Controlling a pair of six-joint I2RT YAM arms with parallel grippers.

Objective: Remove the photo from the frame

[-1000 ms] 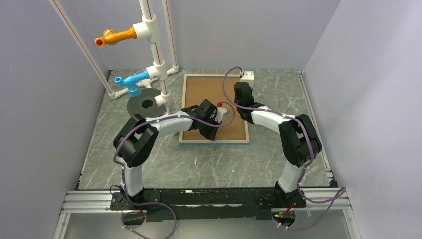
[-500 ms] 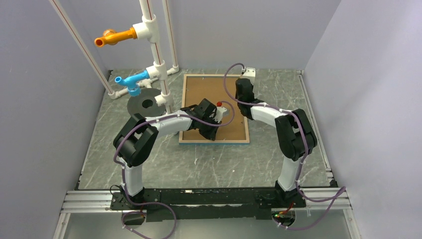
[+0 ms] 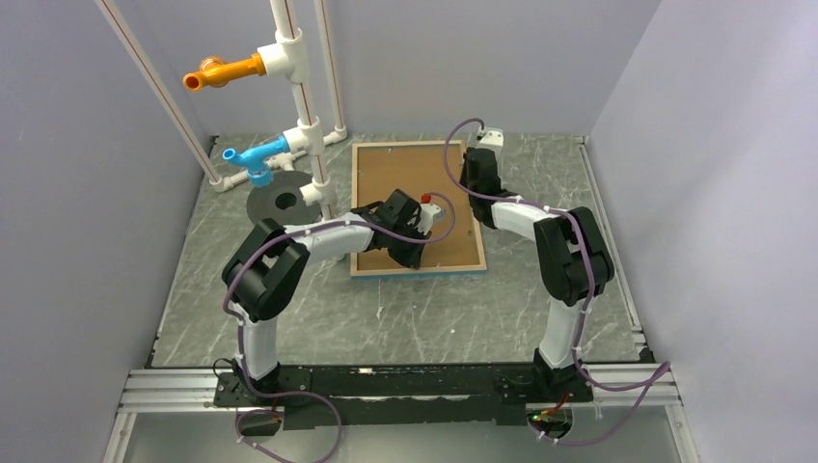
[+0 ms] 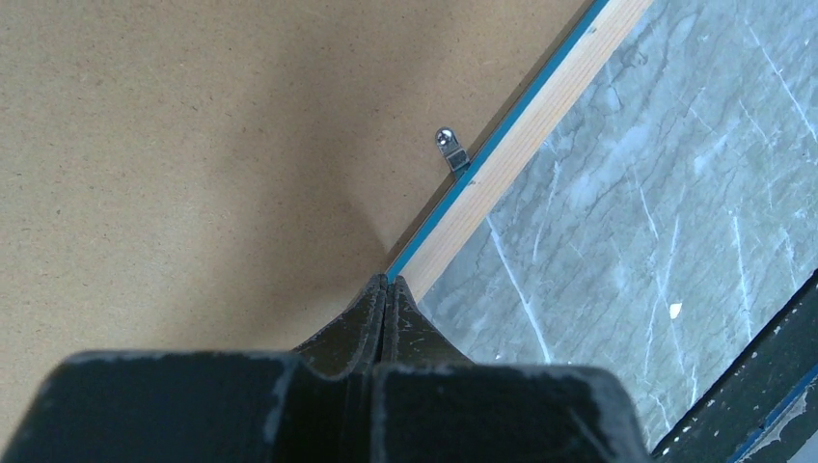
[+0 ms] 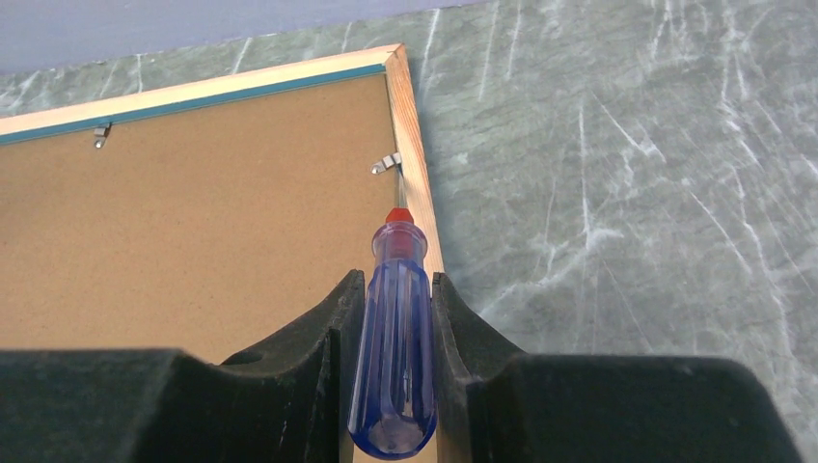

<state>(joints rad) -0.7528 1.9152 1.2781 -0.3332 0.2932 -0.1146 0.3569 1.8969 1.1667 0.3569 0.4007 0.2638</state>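
Observation:
The frame [image 3: 420, 271] lies face down on the table, its light wood rim [image 5: 417, 145] and turquoise edge [image 4: 482, 154] around the brown backing board [image 3: 386, 178]. The photo is hidden under that board. My left gripper [image 4: 388, 282] is shut with nothing between its fingers, and its tips rest on the seam between board and rim at the near edge. My right gripper [image 5: 394, 289] is shut on a blue-handled screwdriver [image 5: 395, 338]. The screwdriver's tip sits at a metal clip [image 5: 388, 164] on the right rim, close to the far corner.
A second clip [image 4: 449, 149] stands on the near rim past my left fingertips, and a third [image 5: 99, 135] on the far rim. A white pipe stand [image 3: 307, 125] with orange and blue fittings and a black disc [image 3: 280, 201] stand left of the frame. Grey walls close in both sides.
My right wrist has moved away and to the right, toward the frame's far right corner, with the screwdriver. The frame has shifted slightly. The left gripper has stayed on the near edge.

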